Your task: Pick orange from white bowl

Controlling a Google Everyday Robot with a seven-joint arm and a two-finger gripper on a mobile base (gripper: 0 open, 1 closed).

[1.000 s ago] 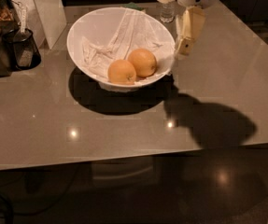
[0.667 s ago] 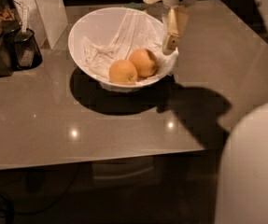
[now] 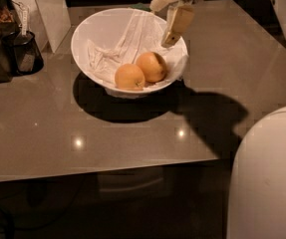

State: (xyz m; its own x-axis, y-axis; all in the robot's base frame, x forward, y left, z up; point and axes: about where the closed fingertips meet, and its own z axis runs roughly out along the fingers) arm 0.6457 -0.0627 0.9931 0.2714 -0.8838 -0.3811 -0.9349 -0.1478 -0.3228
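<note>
The white bowl (image 3: 95, 31) stands at the back middle of the grey table (image 3: 107, 133). Two round fruits lie in it at its near side. The orange (image 3: 152, 66), with the deeper orange skin, is the right one. A paler, yellower fruit (image 3: 129, 77) lies touching it on the left. My gripper (image 3: 170, 38) hangs from above over the bowl's right rim, pointing down. Its tip is just above and to the right of the orange, apart from it. It holds nothing that I can see.
A crumpled white cloth or paper (image 3: 125, 46) lines the bowl. A dark container (image 3: 25, 54) and a white upright panel (image 3: 50, 11) stand at the back left. My white body (image 3: 267, 178) fills the lower right corner. The table's front edge (image 3: 107, 171) runs across the lower part.
My gripper has moved left, from beside the bowl's right rim to over the rim, closer to the orange. My white body has come into view at the lower right.
</note>
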